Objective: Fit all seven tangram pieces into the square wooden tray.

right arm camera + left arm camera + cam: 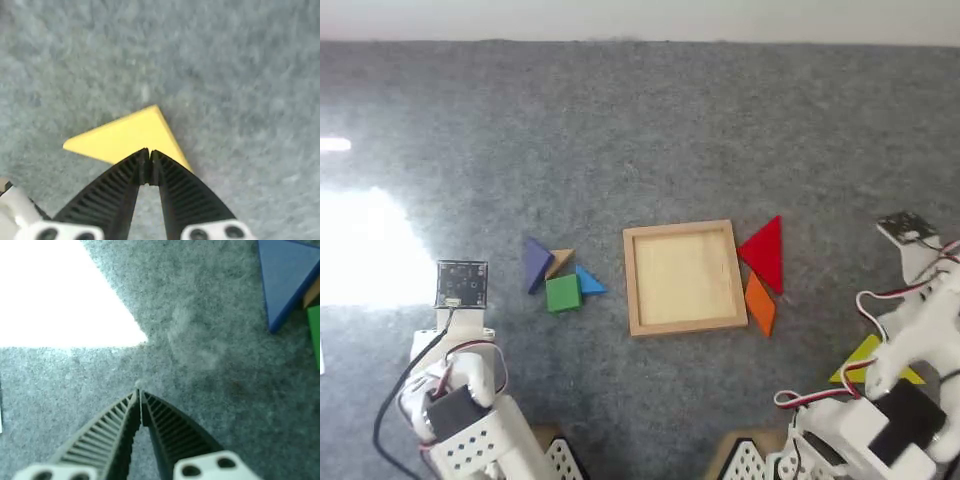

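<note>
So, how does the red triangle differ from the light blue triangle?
The red triangle is clearly bigger than the light blue triangle. The red triangle lies to the right of the wooden tray, next to the orange piece. The light blue triangle lies to the tray's left, beside the green square. Both lie flat on the grey mat, outside the tray.

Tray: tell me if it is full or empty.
Empty. The tray shows bare wood inside; the red piece and orange piece lie outside beside it, the green piece on its other side.
</note>
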Robot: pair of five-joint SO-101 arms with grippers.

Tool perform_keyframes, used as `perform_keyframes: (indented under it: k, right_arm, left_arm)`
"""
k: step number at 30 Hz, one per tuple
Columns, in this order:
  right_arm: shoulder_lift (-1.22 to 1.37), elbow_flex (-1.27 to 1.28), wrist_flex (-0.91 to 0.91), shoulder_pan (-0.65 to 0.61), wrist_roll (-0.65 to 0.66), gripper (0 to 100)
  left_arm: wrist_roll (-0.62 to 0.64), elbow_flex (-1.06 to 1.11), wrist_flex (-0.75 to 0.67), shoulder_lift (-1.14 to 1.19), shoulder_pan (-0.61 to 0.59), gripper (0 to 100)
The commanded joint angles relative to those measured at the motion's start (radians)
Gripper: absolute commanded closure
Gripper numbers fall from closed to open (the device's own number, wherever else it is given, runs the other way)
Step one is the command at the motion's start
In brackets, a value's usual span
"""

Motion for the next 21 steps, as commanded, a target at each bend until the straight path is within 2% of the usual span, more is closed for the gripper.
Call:
perform_keyframes:
  k: [1,4,10,13,17,21]
  right_arm:
    - [-0.016,0.025,0.022,0.044,0.02,96.7]
    - [-0.016,0.069,0.007,0.047,0.098,91.2]
    - [-0.016,0.106,-0.022,-0.021,0.548,72.3]
    - [-0.018,0.104,-0.027,-0.074,0.571,67.0]
    - [-0.047,0.091,-0.054,-0.104,0.623,65.8]
    - [-0.157,0.169,-0.015,-0.108,0.832,65.8]
  left_arm:
    - [0.009,-0.007,0.008,0.002,0.008,99]
    - [0.009,-0.007,0.008,0.002,0.008,99]
    - [0.009,-0.007,0.008,0.002,0.008,99]
    - [0.009,-0.007,0.008,0.002,0.008,99]
    - [0.009,-0.007,0.008,0.002,0.008,99]
    - [0.009,-0.007,0.008,0.002,0.008,99]
